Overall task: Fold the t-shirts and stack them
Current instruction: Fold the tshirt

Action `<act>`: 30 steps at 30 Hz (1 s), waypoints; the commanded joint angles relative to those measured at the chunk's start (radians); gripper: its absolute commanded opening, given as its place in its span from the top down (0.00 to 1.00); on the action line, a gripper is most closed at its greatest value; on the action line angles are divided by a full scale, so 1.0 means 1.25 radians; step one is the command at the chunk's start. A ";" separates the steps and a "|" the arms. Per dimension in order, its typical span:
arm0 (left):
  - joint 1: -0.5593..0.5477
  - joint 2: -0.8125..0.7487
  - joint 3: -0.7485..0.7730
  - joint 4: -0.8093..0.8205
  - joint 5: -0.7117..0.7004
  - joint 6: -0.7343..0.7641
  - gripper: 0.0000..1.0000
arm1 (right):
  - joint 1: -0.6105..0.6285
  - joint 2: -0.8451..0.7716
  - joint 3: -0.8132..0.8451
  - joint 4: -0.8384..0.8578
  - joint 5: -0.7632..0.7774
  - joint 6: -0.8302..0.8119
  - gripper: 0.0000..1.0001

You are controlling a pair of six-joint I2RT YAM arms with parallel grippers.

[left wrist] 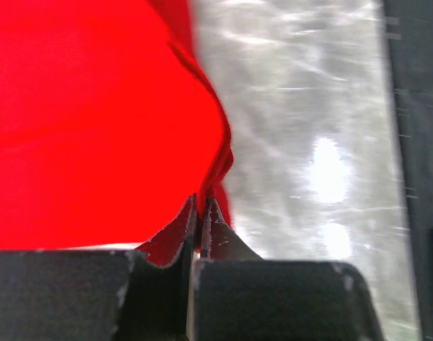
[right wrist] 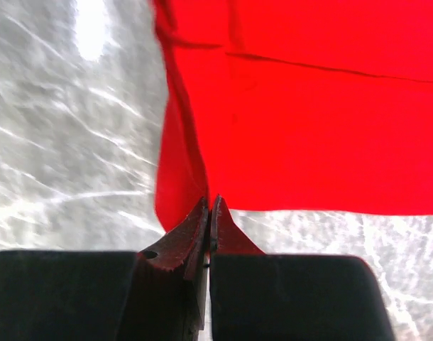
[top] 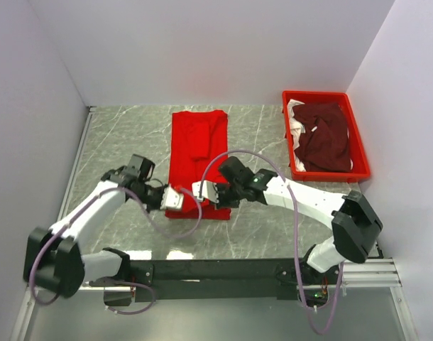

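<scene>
The red t-shirt (top: pixel 196 153) lies lengthwise in the middle of the table (top: pixel 124 135), sleeves turned in, as the left gripper (top: pixel 178 199) and right gripper (top: pixel 202 192) each pinch a near hem corner, jaws closed on the cloth. The crosswise fold appears to be in hand; next, both corners likely need carrying evenly toward the collar. The maroon t-shirt (top: pixel 323 138) sits in the tray (top: pixel 312 94) at right.

White links (top: pixel 305 200), black joints (top: pixel 355 226), looping lilac cables (top: pixel 296 245); black serrated jaws, scuffed black blocks (right wrist: pixel 294 298).
</scene>
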 commanded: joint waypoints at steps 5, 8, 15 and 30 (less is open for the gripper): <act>0.086 0.197 0.182 0.103 0.057 -0.027 1.00 | -0.115 0.126 0.133 -0.073 -0.077 -0.181 1.00; 0.111 0.276 0.252 0.107 0.058 -0.028 1.00 | -0.155 0.188 0.206 -0.085 -0.092 -0.221 1.00; 0.144 0.433 0.375 0.112 0.056 -0.027 1.00 | -0.220 0.334 0.401 -0.134 -0.115 -0.282 1.00; 0.182 0.631 0.554 0.109 0.046 -0.060 1.00 | -0.268 0.516 0.602 -0.181 -0.113 -0.329 1.00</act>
